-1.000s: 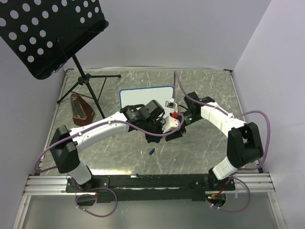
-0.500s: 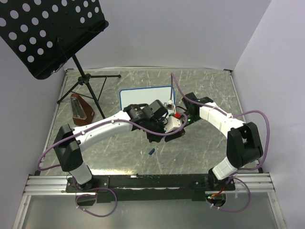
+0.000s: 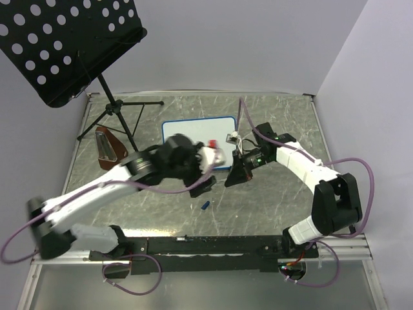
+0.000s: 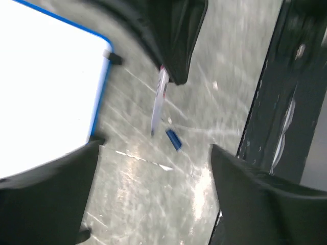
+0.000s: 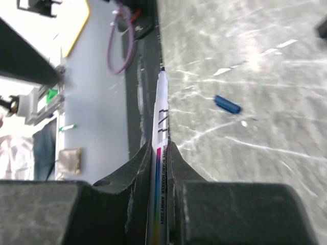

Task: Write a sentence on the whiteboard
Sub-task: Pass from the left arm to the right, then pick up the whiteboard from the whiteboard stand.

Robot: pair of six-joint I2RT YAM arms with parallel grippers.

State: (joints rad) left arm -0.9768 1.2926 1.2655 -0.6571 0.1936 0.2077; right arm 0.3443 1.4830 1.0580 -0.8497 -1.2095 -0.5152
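Dark lettering and a rainbow-coloured band along barrel of thin white marker pen [image 5: 161, 97], too blurred to read. Barrel clamped tight between jaws of right gripper [image 5: 159, 148], dark tip pointing to upper centre of right wrist view. Spread wide with nothing held: left gripper [image 4: 156, 153], motion-blurred in top view. Upright on grey marbled table [image 3: 284, 116], centre of top view: small white rectangular whiteboard with blue rounded-corner frame [image 3: 193, 129], lower edge partly hidden behind left arm, face plain white where visible. Loose on table at lower centre, apart from board: small blue pen cap [image 3: 204, 205].
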